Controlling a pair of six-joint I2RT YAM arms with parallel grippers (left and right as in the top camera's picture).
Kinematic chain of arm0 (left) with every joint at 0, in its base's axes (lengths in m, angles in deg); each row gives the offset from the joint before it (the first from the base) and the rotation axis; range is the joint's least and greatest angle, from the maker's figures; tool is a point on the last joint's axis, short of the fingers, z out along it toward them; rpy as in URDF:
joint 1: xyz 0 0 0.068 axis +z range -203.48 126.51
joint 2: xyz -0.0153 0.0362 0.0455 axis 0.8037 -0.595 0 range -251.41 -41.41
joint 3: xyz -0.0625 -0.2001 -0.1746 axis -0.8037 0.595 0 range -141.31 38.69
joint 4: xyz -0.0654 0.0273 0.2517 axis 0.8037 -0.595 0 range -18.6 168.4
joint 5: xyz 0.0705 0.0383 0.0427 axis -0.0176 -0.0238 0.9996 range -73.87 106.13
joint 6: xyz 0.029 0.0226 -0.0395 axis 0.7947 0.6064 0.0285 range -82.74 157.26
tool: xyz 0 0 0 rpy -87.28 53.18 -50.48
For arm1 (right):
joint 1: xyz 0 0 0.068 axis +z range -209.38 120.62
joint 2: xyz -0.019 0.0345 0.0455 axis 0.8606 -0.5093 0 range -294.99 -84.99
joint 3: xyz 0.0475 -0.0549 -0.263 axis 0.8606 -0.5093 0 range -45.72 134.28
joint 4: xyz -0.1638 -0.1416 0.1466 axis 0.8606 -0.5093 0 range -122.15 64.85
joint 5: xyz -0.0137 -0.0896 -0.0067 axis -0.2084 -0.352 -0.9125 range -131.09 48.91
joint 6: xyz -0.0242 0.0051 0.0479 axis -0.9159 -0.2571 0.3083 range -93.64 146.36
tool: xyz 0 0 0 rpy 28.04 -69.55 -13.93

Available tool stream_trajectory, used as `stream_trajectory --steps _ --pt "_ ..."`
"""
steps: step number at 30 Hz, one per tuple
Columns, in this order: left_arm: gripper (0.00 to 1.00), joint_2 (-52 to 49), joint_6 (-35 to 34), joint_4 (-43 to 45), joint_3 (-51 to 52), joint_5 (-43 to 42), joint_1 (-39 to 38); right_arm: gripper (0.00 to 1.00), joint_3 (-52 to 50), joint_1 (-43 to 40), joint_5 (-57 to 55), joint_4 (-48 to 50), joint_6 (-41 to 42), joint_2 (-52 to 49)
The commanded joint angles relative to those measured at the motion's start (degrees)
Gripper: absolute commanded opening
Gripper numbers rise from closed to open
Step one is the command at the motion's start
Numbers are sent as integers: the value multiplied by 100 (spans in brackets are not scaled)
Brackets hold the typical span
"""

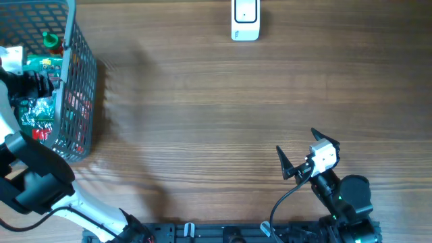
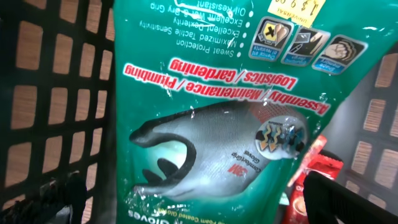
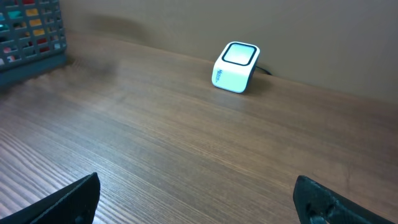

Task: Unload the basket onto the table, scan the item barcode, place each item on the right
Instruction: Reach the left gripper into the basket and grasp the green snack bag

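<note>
The basket (image 1: 75, 81) stands at the far left of the table (image 1: 202, 108). The left gripper (image 2: 205, 199) is inside it, spread wide, with one finger at each lower corner of the wrist view. It holds nothing. The glove pack (image 2: 217, 118), a green bag printed with a grey glove, fills the view directly ahead of the fingers, against the basket mesh. Whether the fingers touch it cannot be told. A red pack (image 2: 314, 171) lies just beside it. The scanner (image 1: 245, 21) stands at the far edge, near the centre, well apart from the basket. The right gripper (image 1: 295, 140) hovers over the table at the near right, spread wide and empty, pointing toward the scanner.
</note>
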Motion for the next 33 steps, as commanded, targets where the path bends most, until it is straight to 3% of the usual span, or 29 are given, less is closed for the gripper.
stream_trajectory --steps 1,11,14,16,17,19,21,26,30,33 --pt "100 -192 282 125 339 -94 -55 100 44 -17 72 13 -28 63" --pt "100 -463 256 750 1274 -94 -59 100 44 -17 72 13 -26 63" --pt "67 -461 258 833 1320 -90 -59 100 46 -17 74 13 -28 63" --pt "32 -426 258 848 1290 -90 -57 100 46 -17 74 13 -26 63" --pt "19 -385 258 848 1248 -90 -59 100 44 -17 72 13 -26 63" --pt "8 -269 256 846 1145 -90 -59 100 44 -17 74 13 -28 63" --pt "4 -81 256 850 1016 -90 -59 100 44 -17 74 13 -26 63" --pt "7 472 101 857 638 -90 -59 100 44 -17 74 13 -26 63" --pt "16 1023 -345 1113 557 -90 -59 100 46 -17 72 13 -26 63" --pt "4 1325 -686 1189 557 -90 -59 100 46 -17 74 13 -28 63"
